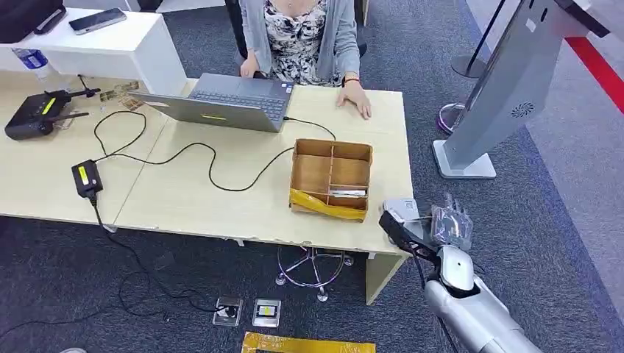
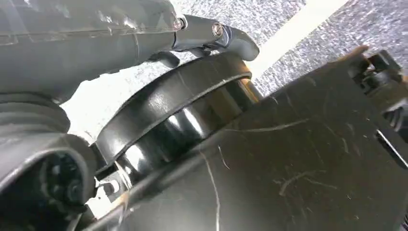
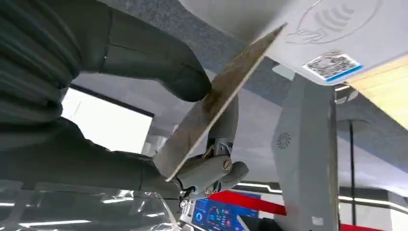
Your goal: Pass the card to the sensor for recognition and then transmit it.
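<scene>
Card (image 3: 216, 103) sits pinched in the robot's right hand (image 3: 159, 120), clamped between the thick grey thumb (image 3: 159, 72) and the darker fingers (image 3: 216, 168) in the middle of the right wrist view. It is seen nearly edge-on, tilted, with its far end pointing toward the upper right of that frame, close under the pale face of the sensor (image 3: 346, 33), which bears a contactless-wave mark and a small code sticker. Whether the card touches that face cannot be told.

In the head view the right hand (image 1: 441, 224) is at the lower right of the frame, just past the right-hand corner of the wooden table (image 1: 221, 198), over grey carpet. The silver stand (image 1: 508, 95) rises at the upper right, its base on the floor near the table's end.

On the table, right of centre, stands a cardboard box (image 1: 331, 180) with dividers. A laptop (image 1: 221, 103) lies at top centre, with a person (image 1: 302, 37) seated behind it, one hand resting on the tabletop.

The left hand (image 2: 96, 43) appears at the upper left of the left wrist view; whether it is open or closed cannot be told.
</scene>
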